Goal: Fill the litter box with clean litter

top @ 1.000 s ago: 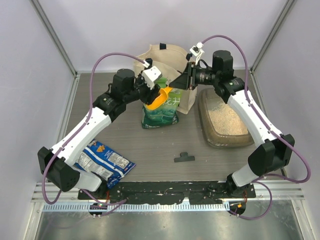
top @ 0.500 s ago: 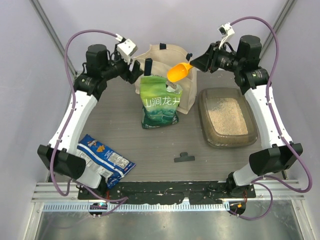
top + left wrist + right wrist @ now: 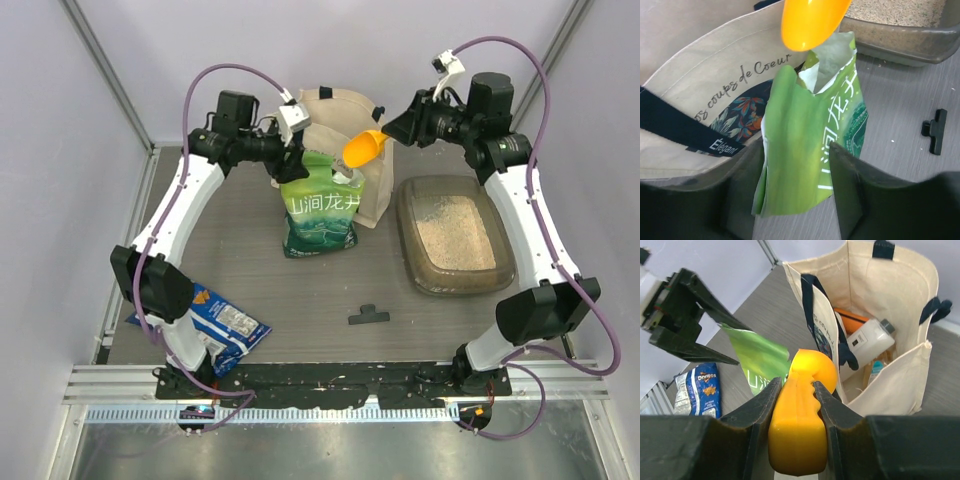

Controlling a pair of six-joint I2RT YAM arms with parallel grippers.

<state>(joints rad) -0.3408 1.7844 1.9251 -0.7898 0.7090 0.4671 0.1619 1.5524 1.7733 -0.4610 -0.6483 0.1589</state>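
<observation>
The litter box (image 3: 410,252) lies at the right of the table, and a layer of pale clean litter (image 3: 450,232) covers its floor. From the left wrist view I see its near wall (image 3: 900,46) and the litter (image 3: 900,10). My right gripper (image 3: 395,133) (image 3: 797,385) is shut on the handle of an orange scoop (image 3: 362,147) (image 3: 797,440), held in the air over the green pouch (image 3: 320,205). What the scoop holds is hidden. My left gripper (image 3: 292,158) (image 3: 795,200) is open, its fingers on either side of the pouch's torn top (image 3: 795,145).
A cream tote bag (image 3: 330,105) (image 3: 900,295) with bottles inside stands behind the pouch. A blue snack bag (image 3: 215,322) lies at front left by the left arm's base. A black clip (image 3: 368,315) rests on the table in front of the pouch.
The right gripper lifted the scoop away from the pouch and up to the right. The left gripper swung away left, then came back to straddle the pouch's top.
</observation>
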